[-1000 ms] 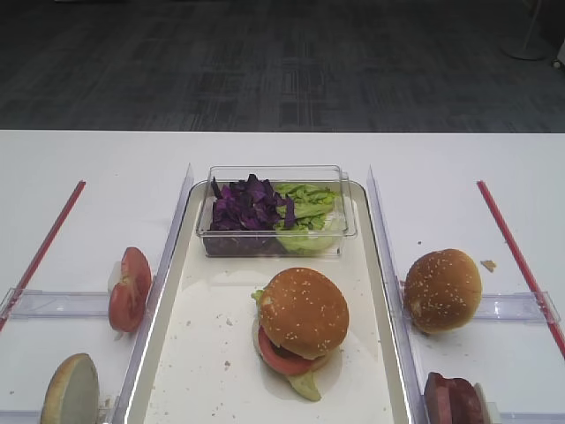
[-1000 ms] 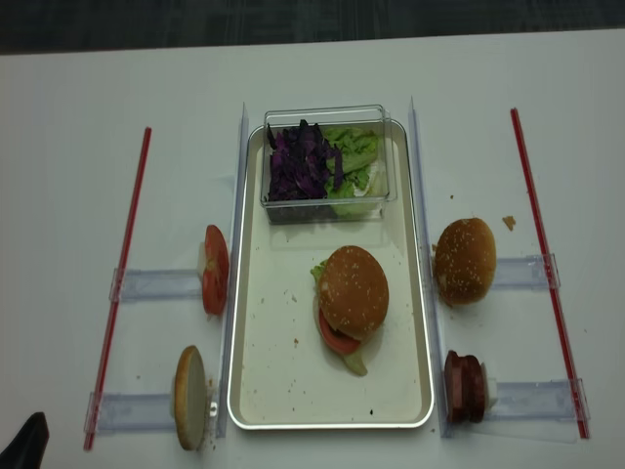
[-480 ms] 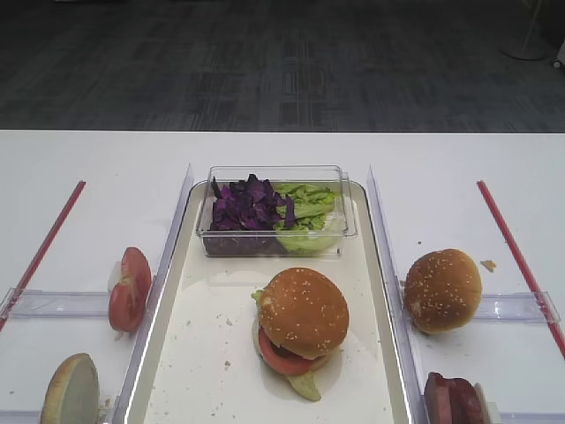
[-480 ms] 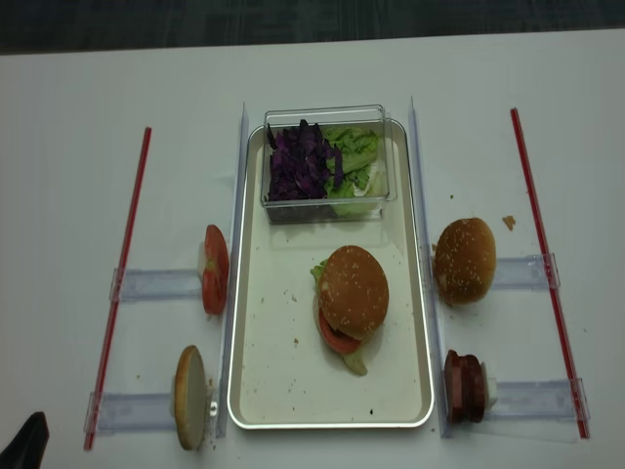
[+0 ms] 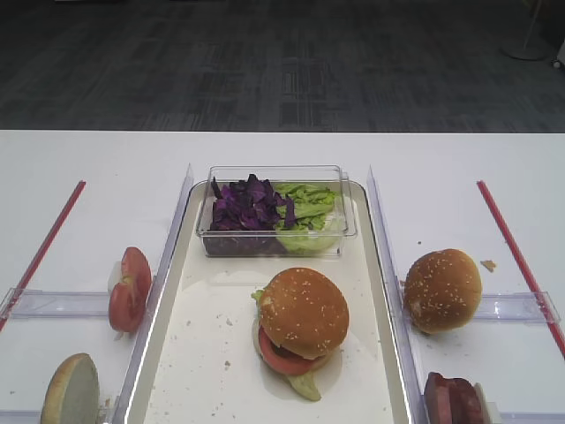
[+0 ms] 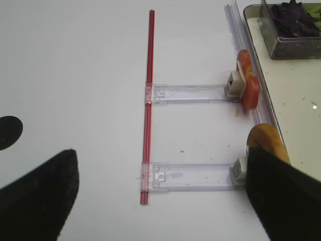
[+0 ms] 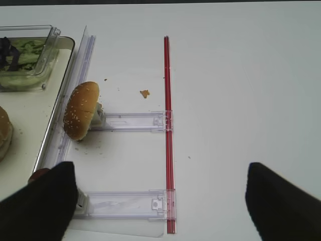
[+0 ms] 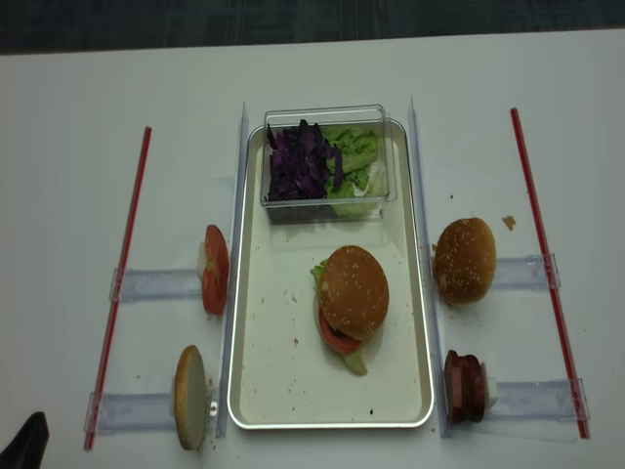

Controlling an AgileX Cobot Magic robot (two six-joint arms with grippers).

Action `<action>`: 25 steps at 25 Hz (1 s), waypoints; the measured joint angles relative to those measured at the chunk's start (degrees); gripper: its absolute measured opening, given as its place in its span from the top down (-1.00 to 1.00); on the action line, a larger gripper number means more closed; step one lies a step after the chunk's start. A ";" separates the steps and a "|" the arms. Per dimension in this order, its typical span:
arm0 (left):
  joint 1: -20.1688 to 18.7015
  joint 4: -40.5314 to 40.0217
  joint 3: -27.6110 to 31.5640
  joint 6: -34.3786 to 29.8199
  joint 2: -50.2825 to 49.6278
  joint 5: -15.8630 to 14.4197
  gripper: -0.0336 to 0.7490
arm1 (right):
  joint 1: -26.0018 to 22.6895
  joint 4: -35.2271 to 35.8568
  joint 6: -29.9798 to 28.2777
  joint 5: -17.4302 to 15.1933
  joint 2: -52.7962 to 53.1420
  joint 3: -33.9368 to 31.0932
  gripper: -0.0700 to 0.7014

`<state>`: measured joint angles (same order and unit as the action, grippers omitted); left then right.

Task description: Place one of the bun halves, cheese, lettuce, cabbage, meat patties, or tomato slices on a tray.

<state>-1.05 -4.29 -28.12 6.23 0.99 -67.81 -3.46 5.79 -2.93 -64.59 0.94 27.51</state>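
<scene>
While sesame-dotted golden bun half (image 5: 303, 311) caps stack; tray (image 5: 201, 371) cream, crumb-flecked

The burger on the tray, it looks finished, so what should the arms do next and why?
Probably nothing more than stay back. The burger sits stacked on the tray with a bun on top, and tomato and lettuce show beneath it. Both grippers, left and right, are open, empty and off to the sides.
</scene>
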 joint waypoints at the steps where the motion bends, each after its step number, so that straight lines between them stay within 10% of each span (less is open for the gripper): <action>1: 0.00 0.00 0.00 0.00 0.00 0.00 -0.67 | 0.00 0.00 0.00 0.00 0.00 0.00 -0.95; 25: 0.00 0.00 0.00 0.00 0.00 0.00 -0.67 | 0.00 0.00 0.04 0.00 0.00 0.00 -0.85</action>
<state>-1.05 -4.29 -28.12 6.23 0.99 -67.81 -3.46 5.79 -2.89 -64.59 0.94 27.51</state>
